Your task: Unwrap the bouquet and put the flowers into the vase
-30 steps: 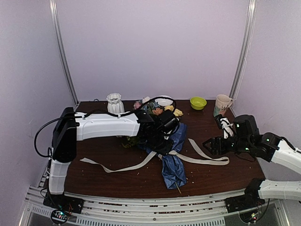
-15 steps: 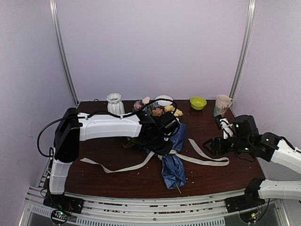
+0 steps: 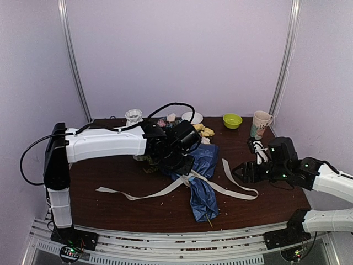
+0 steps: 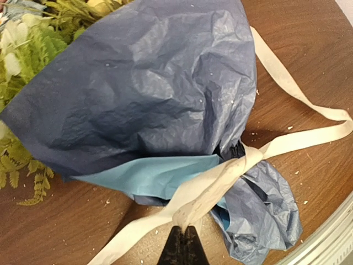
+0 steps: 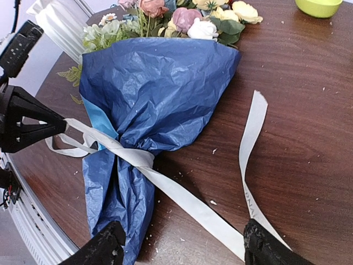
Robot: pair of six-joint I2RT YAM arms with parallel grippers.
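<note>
A: On the table [image 3: 259, 212], midway, the bouquet [image 3: 201, 165]?
B: Yes, lying flat, flowers [image 5: 190, 19] pointing far, ribbon [image 5: 138, 157] tied round it (knot coming undone).
A: Jaws?
B: The left gripper [image 4: 183, 243] pinches the ribbon; the right gripper [image 5: 185, 237] hangs open, empty, to its right. The vase [image 3: 133, 117] stands far left.

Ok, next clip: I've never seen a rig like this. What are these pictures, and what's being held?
Two robot arms stand at the near edge of a table. The wide picture looks down from above and behind them; the other two come from cameras on the wrists. A bouquet in blue paper lies on the table, with a white vase, a mug and a green bowl behind. The left gripper is shut on the bouquet's cream ribbon. The right gripper is open, holding nothing.
</note>
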